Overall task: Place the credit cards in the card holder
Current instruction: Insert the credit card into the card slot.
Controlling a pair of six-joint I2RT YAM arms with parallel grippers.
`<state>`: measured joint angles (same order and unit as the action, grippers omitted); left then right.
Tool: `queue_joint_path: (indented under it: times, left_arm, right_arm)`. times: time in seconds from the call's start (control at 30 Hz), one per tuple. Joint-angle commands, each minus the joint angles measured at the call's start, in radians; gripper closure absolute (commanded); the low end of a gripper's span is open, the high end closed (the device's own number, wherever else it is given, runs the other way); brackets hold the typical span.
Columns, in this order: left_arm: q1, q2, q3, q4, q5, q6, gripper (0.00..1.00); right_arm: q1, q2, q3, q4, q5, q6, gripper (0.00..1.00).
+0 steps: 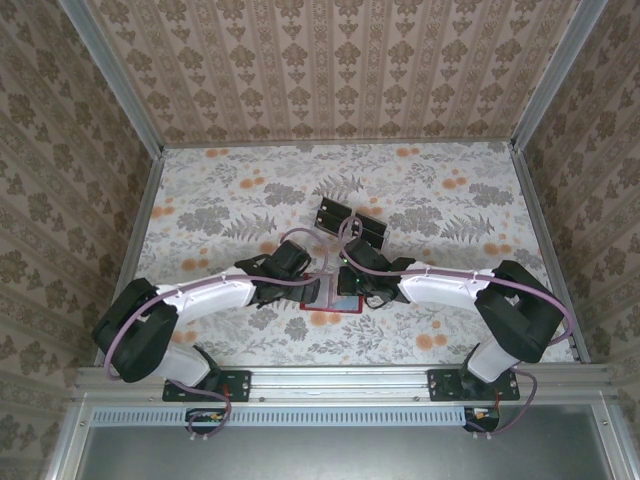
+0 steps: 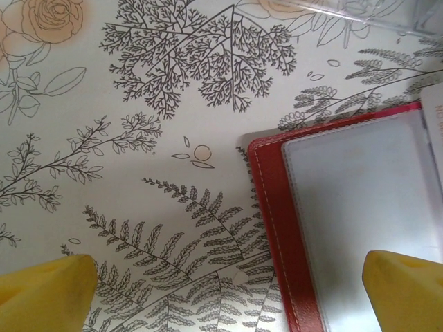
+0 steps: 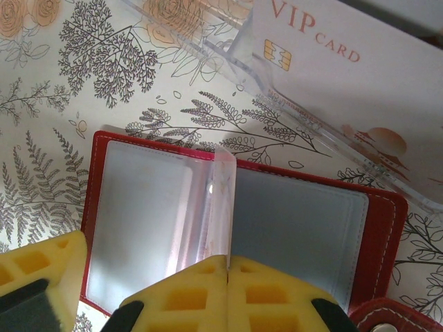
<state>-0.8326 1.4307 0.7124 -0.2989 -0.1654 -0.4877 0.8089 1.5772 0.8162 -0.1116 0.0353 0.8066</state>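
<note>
Card holder lies open on the bench between the arms, 2 credit cards just beyond; right jaws closed, apparently pinching its clear leaf upright; left jaws wide open over its edge; hold the leaf raised, pocket mouth exposed, before fetching 1 card.

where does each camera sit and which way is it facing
Top: above and behind, looking down at the table; left arm and right arm show.
Left wrist: on the left arm, facing down at the wallet corner; open fingers show.
Right wrist: on the right arm, over wallet and card; shut fingers show.
Shared: the wallet.
</note>
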Motion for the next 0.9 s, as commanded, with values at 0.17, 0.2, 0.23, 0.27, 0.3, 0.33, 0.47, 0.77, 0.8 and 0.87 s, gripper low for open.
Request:
queue_joint_path:
  times: [0.17, 0.2, 0.23, 0.27, 0.3, 0.33, 0.47, 0.77, 0.8, 0.87]
  left_arm:
    - [-0.009, 0.033, -0.018, 0.002, -0.066, 0.007, 0.00]
    - [-0.008, 0.040, -0.022, 0.004, -0.066, 0.005, 0.00]
    - [-0.009, 0.043, -0.026, 0.003, -0.066, 0.002, 0.00]
    - [-0.008, 0.049, -0.029, 0.005, -0.065, -0.002, 0.00]
    - [-0.008, 0.051, -0.033, 0.004, -0.065, -0.004, 0.00]
    - [-0.008, 0.054, -0.036, 0.004, -0.067, -0.008, 0.00]
    - [-0.008, 0.052, -0.046, -0.014, -0.083, -0.026, 0.00]
    - [-0.011, 0.036, -0.077, -0.019, -0.086, -0.057, 0.00]
    - [-0.011, 0.031, -0.080, -0.021, -0.087, -0.061, 0.00]
    - [-0.012, 0.023, -0.085, -0.022, -0.090, -0.067, 0.00]
  right_arm:
    - [-0.005, -0.004, -0.032, -0.043, -0.019, -0.003, 1.00]
    - [-0.005, -0.007, -0.031, -0.041, -0.022, -0.003, 1.00]
    - [-0.004, -0.011, -0.031, -0.041, -0.021, -0.003, 1.00]
    - [-0.005, -0.014, -0.030, -0.041, -0.024, -0.003, 1.00]
    - [-0.004, -0.018, -0.028, -0.042, -0.025, -0.003, 1.00]
    - [-0.004, -0.019, -0.027, -0.042, -0.027, -0.003, 1.00]
    - [-0.004, -0.044, -0.026, -0.036, -0.033, 0.002, 1.00]
    - [-0.005, -0.167, -0.078, 0.052, -0.042, 0.055, 1.00]
    - [-0.003, -0.177, -0.092, 0.075, -0.041, 0.067, 1.00]
    - [-0.001, -0.178, -0.121, 0.124, -0.036, 0.090, 1.00]
